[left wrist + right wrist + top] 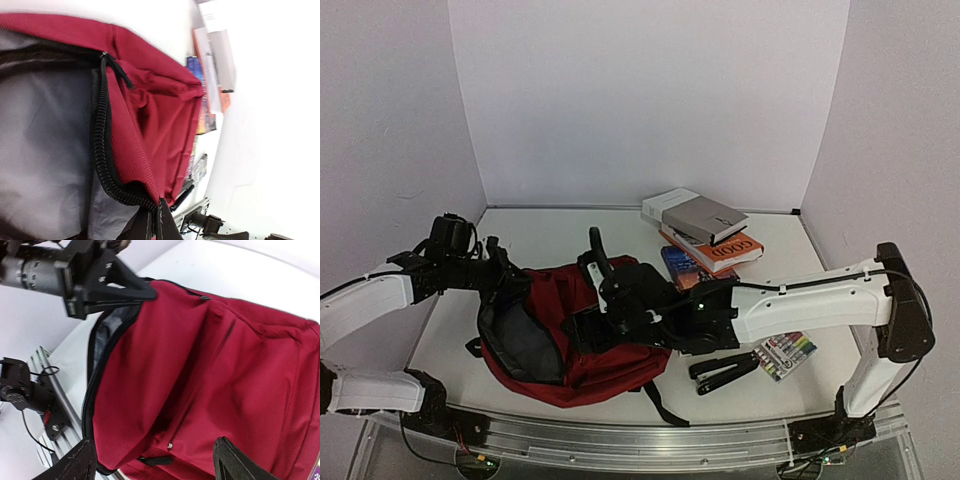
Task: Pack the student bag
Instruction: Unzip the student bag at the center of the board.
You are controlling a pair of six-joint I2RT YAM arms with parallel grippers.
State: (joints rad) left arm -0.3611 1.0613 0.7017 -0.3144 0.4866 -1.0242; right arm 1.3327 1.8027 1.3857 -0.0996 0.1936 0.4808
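The student bag (620,360) is a dark red backpack lying mid-table, its main compartment open and the grey lining (45,150) showing. My left gripper (517,287) is shut on the bag's zipper rim and holds the opening up. In the left wrist view its fingertips (159,222) pinch the black zipper edge (100,150). My right gripper (620,300) is open and empty, just above the bag's red front panel (210,370). Its two fingers (75,465) straddle the front pocket zipper. The left gripper also shows in the right wrist view (125,290).
A stack of books (705,235) lies at the back right, with a blue book (678,262) beside it. A black stapler (725,372) and a pack of markers (787,355) lie right of the bag. White walls close in on three sides.
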